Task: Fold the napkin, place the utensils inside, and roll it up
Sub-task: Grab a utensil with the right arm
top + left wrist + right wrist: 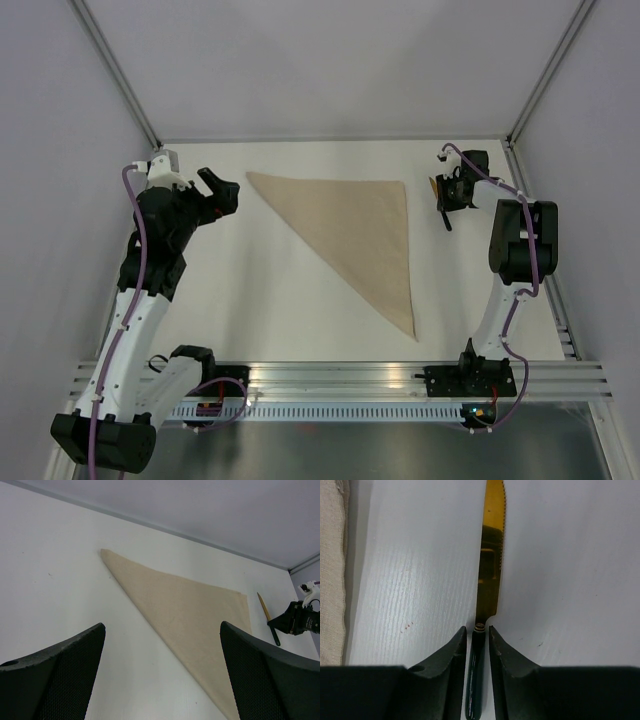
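The tan napkin [355, 235] lies folded into a triangle on the white table [250, 300], its long edge running from far left to near right. It also shows in the left wrist view [190, 615] and at the left edge of the right wrist view [330, 580]. My left gripper [222, 193] is open and empty, just left of the napkin's far-left corner; its jaws [162, 625] stand wide apart. My right gripper [447, 200] is closing on the dark handle of a knife [490, 555] with a gold blade, right of the napkin. The knife also shows in the left wrist view [263, 607].
Grey walls enclose the table on three sides, with metal posts at the far corners. An aluminium rail [340, 375] carrying both arm bases runs along the near edge. No other utensils are in view.
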Motion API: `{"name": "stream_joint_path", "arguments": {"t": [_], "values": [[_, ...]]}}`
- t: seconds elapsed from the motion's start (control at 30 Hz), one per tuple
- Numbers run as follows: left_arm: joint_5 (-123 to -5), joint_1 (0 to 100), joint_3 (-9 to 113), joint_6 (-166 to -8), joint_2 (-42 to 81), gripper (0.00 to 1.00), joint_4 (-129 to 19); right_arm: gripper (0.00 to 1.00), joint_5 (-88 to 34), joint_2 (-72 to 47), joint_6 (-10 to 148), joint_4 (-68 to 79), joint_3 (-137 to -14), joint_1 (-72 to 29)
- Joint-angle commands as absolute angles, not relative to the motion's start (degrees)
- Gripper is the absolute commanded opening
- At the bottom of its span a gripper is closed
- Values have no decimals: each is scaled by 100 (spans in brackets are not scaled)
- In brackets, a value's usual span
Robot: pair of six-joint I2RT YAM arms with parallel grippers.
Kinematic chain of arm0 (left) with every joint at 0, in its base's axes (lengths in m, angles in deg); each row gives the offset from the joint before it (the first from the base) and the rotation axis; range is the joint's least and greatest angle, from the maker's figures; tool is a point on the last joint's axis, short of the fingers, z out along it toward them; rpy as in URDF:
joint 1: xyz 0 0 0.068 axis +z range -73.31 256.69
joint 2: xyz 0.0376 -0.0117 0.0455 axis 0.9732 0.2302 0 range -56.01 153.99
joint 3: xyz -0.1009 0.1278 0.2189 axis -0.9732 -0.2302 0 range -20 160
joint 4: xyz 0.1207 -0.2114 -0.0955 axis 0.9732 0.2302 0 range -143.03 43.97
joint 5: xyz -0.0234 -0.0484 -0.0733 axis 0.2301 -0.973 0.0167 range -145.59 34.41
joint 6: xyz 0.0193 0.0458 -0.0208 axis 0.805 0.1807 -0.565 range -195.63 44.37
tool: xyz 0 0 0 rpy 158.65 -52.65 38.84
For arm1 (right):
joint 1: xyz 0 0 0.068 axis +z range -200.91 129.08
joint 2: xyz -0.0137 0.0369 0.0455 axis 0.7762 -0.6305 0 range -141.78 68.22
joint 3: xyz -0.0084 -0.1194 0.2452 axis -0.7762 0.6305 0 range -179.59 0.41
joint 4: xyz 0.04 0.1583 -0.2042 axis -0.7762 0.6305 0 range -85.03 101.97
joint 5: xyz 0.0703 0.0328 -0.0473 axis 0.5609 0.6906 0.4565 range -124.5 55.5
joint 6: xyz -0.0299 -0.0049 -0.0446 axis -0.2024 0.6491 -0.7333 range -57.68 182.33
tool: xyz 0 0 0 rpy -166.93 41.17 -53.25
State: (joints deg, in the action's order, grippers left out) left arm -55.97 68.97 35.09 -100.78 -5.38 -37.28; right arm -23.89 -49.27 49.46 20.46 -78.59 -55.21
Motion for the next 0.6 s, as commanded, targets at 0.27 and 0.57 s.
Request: {"name": "stream_joint_path", "arguments": {"t": [0.27, 0.57], "values": [[-5735, 6922, 3616, -10261, -653, 100, -3800, 7, -2589, -5157, 4765, 2597, -7808, -5531], [-5717, 6922, 3730, -10244, -679, 100, -3695, 0, -2299, -4648, 4966, 2896, -7887, -5540]]}}
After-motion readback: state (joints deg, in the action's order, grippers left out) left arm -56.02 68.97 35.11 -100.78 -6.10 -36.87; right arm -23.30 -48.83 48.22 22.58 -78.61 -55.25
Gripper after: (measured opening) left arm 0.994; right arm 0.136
